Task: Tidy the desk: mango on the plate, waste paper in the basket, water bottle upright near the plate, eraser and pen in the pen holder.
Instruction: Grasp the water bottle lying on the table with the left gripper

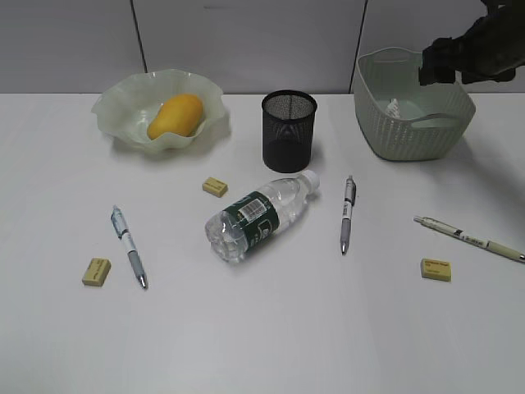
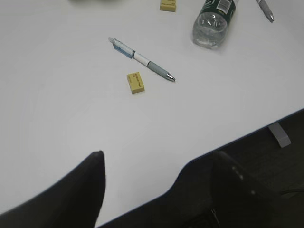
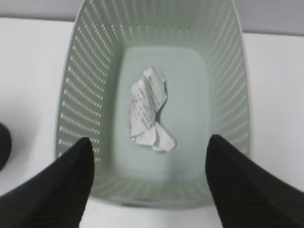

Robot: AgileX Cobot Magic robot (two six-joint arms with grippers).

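Observation:
The mango (image 1: 175, 115) lies in the ruffled plate (image 1: 111, 111) at the back left. The water bottle (image 1: 258, 215) lies on its side mid-desk, and its base shows in the left wrist view (image 2: 213, 23). The waste paper (image 3: 148, 111) lies in the basket (image 3: 80, 85) at the back right (image 1: 410, 131). The pen holder (image 1: 289, 130) stands empty-looking behind the bottle. My right gripper (image 3: 148, 142) is open and empty above the basket (image 1: 439, 66). My left gripper (image 2: 159, 156) is open and empty over the desk's near edge.
Three erasers (image 1: 215, 186) (image 1: 96, 272) (image 1: 435, 269) and three pens (image 1: 130, 245) (image 1: 348, 213) (image 1: 472, 239) lie loose on the desk (image 1: 271, 328). The left wrist view shows two pens (image 2: 142, 59) and two erasers (image 2: 136, 82).

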